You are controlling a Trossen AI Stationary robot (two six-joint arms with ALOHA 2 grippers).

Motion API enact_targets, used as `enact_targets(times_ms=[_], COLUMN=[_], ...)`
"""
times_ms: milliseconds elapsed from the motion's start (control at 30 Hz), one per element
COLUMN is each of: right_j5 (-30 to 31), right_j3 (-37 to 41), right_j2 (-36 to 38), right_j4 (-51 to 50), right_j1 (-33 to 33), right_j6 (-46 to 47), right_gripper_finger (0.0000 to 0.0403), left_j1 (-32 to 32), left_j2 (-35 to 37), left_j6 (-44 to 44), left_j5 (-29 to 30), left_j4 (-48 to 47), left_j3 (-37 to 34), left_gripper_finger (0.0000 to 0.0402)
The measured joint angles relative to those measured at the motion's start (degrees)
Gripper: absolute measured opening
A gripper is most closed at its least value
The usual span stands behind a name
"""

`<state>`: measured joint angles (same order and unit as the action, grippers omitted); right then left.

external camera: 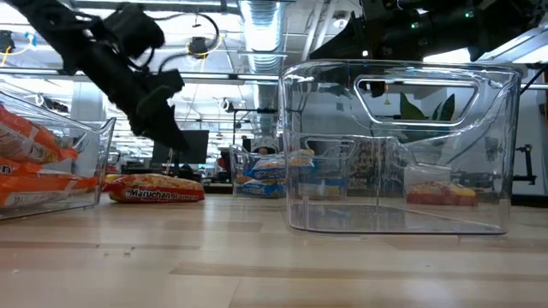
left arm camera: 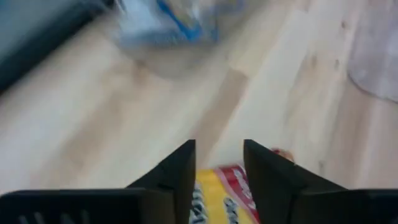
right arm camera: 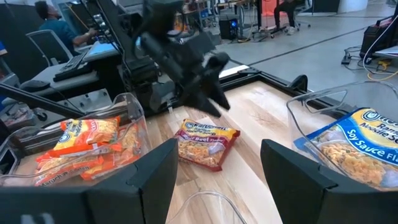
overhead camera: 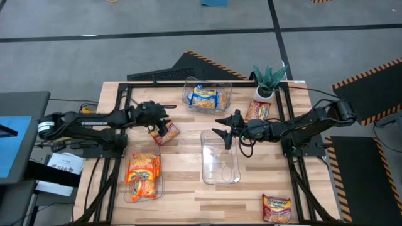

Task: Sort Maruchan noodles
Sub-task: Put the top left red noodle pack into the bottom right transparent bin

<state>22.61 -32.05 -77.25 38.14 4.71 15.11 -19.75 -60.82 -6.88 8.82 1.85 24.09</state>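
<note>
Left pincer (overhead camera: 164,127) open above red-orange packet (overhead camera: 168,133), right pincer (overhead camera: 224,125) open

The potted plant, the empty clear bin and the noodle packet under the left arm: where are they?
potted plant (overhead camera: 269,78): high view, on its green leaves.
empty clear bin (overhead camera: 220,179): high view, on its near rim.
red-orange noodle packet (right arm camera: 206,143): right wrist view, on its wrapper's middle.

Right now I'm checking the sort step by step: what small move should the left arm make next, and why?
Probably lower the left gripper straight down and close on the red-orange packet. The gripper hangs open just above that packet, which lies loose on the table outside any bin; the left wrist view shows the packet between the spread fingers. The right gripper waits open over the empty bin.
</note>
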Motion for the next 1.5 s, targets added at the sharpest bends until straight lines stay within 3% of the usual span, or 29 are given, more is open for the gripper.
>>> enact_targets(times_ms=[100,233,767,900,1100,1267,1500], right_j5=[0.0,0.0,0.0,0.0,0.0,0.0,0.0], right_j3=[0.0,0.0,0.0,0.0,0.0,0.0,0.0], right_j2=[0.0,0.0,0.0,0.0,0.0,0.0,0.0], right_j4=[-0.1,-0.1,-0.1,-0.2,-0.4,-0.5,-1.4], right_j1=[0.0,0.0,0.0,0.0,0.0,0.0,0.0], right_j6=[0.0,0.0,0.0,0.0,0.0,0.0,0.0], right_gripper_finger=[0.0254,0.0254,0.0254,0.0254,0.0254,0.0254,0.0254], left_j1=[-1.3,-1.4,-1.3,-1.3,-1.3,-0.7,2.8], left_j2=[-2.7,-5.6,-17.0,-18.5,-18.9,-18.5,-10.3], left_j6=[-2.6,-4.0,-1.9,-0.1,2.8,4.4,5.6], left_j5=[-2.4,-1.2,-2.3,-1.8,1.0,5.1,11.8], left_j4=[-5.0,-10.2,-7.2,-6.0,-8.5,-9.4,-8.9], left_j3=[2.9,5.2,5.6,5.8,7.4,8.0,8.0], left_gripper_finger=[0.0145,0.0163,0.0166,0.0137,0.0016,0.0001,0.0])
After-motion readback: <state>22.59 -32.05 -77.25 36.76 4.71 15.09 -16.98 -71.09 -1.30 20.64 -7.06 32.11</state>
